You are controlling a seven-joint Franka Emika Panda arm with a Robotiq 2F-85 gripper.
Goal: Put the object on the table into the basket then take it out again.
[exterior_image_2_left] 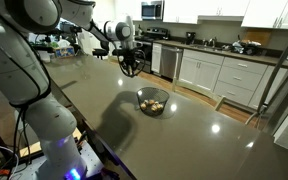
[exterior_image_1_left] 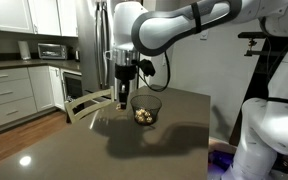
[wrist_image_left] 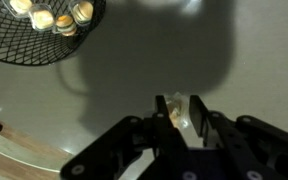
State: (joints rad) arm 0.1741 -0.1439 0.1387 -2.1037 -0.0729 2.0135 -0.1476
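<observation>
In the wrist view, the basket (wrist_image_left: 39,35) sits in the upper left of the frame on the bench (wrist_image_left: 134,60), with a few pale lumps (wrist_image_left: 54,18) inside it. To its right, low in the frame, your pincer (wrist_image_left: 179,112) is opening around the object (wrist_image_left: 176,119). The small cream lump sits between the dark fingers (wrist_image_left: 197,112), outside the basket and apart from it.

In an exterior view, your pincer (exterior_image_1_left: 124,95) hangs left of frame centre, pointing down, just left of the basket (exterior_image_1_left: 144,108) and outside its rim. Its tips are well clear of the bench (exterior_image_1_left: 174,140).

In an exterior view, the pincer (exterior_image_2_left: 132,68) shows in the upper middle, up and left of the basket (exterior_image_2_left: 152,102), which stands at frame centre on the glossy bench (exterior_image_2_left: 184,140).
</observation>
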